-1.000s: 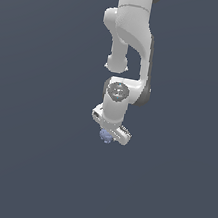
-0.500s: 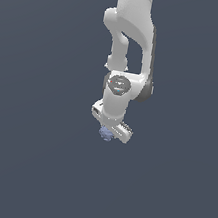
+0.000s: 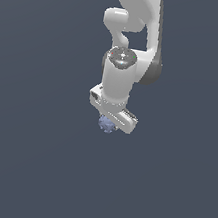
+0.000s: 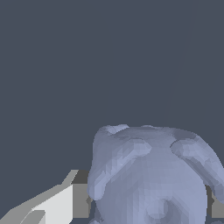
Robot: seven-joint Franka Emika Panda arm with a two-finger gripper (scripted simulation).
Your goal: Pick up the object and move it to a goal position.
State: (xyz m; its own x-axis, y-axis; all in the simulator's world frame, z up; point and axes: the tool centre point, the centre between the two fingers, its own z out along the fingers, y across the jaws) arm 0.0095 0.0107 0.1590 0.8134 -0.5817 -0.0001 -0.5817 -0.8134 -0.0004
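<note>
Pale blue-grey ball (image 3: 107, 125), white claw (image 3: 109, 122), plain dark slate-grey background (image 3: 28, 117).

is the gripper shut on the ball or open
Shut on it, as far as can be seen. The ball sits between the fingers in the wrist view and hangs right under the gripper in the exterior view.

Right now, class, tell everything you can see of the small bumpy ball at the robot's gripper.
The ball is small, pale blue-grey and matte, with a lumpy, faceted surface of rounded bulges. In the exterior view it sits just under the white gripper, narrower than the gripper is wide, partly hidden by it. In the wrist view it fills the lower frame, with a white finger beside it. Contact looks likely but is not plainly visible. Nothing else is near it.
</note>
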